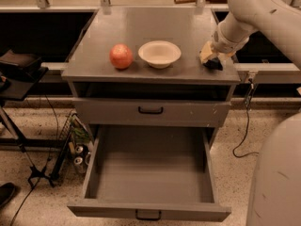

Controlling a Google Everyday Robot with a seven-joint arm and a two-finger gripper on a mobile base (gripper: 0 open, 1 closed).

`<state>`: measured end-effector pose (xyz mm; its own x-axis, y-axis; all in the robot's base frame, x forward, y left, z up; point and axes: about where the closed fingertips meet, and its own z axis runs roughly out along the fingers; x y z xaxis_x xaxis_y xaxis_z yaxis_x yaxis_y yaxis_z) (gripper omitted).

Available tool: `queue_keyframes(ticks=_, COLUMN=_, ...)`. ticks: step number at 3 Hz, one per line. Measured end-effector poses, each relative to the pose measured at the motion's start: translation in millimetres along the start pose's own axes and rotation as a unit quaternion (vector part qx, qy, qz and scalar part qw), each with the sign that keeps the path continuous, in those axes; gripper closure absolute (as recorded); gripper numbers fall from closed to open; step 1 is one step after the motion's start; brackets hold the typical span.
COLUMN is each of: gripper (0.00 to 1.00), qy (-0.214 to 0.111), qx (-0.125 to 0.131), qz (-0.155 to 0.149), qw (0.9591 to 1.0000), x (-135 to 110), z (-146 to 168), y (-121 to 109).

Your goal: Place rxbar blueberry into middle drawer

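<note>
The gripper (209, 55) sits at the right edge of the tabletop (141, 32), directly over the dark rxbar (215, 65) lying there, and I cannot tell whether it has taken hold, while the open middle drawer (148, 209) waits below-left, at bottom centre.

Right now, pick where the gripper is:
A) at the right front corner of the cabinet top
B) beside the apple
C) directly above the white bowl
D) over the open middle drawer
A: the gripper is low at the right front corner of the cabinet top, to the right of the white bowl and well above the pulled-out middle drawer.
</note>
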<state>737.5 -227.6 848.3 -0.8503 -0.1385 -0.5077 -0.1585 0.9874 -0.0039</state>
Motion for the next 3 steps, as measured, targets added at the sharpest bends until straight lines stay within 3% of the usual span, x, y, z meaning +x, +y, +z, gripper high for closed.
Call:
queue_keyframes(ticks=1, gripper=1.0, qy=-0.004, qx=-0.006, qz=-0.021, qw=0.9998, x=6, z=-28, y=5)
queue_keyframes(ticks=3, gripper=1.0, qy=0.028, qx=-0.001, qz=-0.07, qw=0.9972, x=31, z=-94, y=13)
